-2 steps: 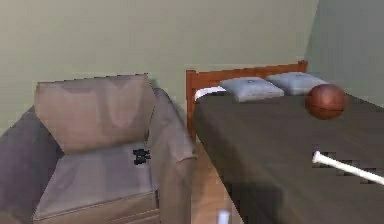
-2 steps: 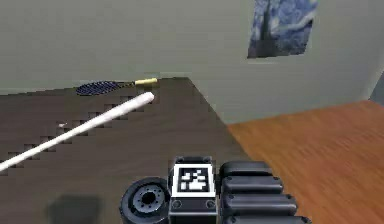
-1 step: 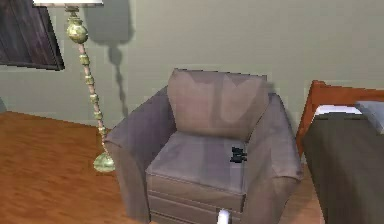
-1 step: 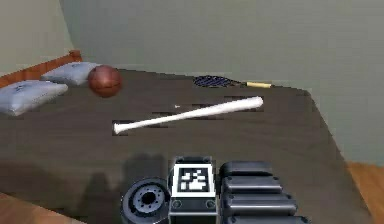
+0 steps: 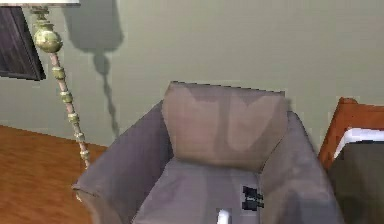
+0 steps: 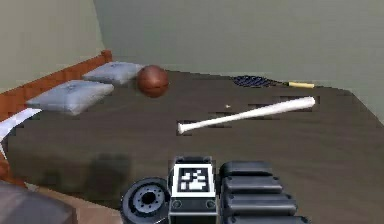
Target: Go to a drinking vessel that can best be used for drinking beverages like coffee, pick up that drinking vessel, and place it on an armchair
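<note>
Plush grey armchair (image 5: 225,125). Slim white bat (image 6: 245,114) and round brown ball (image 6: 152,80) on dark bed (image 6: 300,150). Cannot tell whether gripper (image 6: 147,200) holds anything.

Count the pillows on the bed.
2. The far pillow lies beside the ball at the arm side view's upper left; the near pillow lies just below and left of it. Others may be hidden past the left edge.

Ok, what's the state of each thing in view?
Grey upholstered armchair: upright, small dark object on its seat.
Brass-coloured floor lamp: standing upright.
Brown-orange ball: resting on the dark-covered bed.
White baseball bat: lying flat on the bed.
Dark-headed, yellow-handled racket: lying flat on the bed.
Two grey pillows: lying flat.
</note>
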You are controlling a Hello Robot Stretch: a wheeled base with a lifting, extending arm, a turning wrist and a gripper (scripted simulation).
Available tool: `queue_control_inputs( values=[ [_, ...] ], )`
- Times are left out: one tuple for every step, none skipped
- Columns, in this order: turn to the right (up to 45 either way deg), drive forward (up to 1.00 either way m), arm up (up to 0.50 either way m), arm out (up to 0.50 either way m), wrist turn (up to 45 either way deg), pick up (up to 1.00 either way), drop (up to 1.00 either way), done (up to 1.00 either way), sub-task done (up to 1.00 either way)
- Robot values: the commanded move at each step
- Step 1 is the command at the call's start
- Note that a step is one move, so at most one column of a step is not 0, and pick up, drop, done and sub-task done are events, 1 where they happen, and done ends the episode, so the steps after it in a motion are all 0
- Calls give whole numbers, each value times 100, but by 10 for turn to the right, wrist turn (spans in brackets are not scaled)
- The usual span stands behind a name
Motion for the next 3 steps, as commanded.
queue_control_inputs(
  values=[
    [-450, 0, 0, 0, 0, 0, 0, 0, 0],
    [-240, 0, 0, 0, 0, 0, 0, 0, 0],
    [-30, 0, 0, 0, 0, 0, 0, 0, 0]
  ],
)
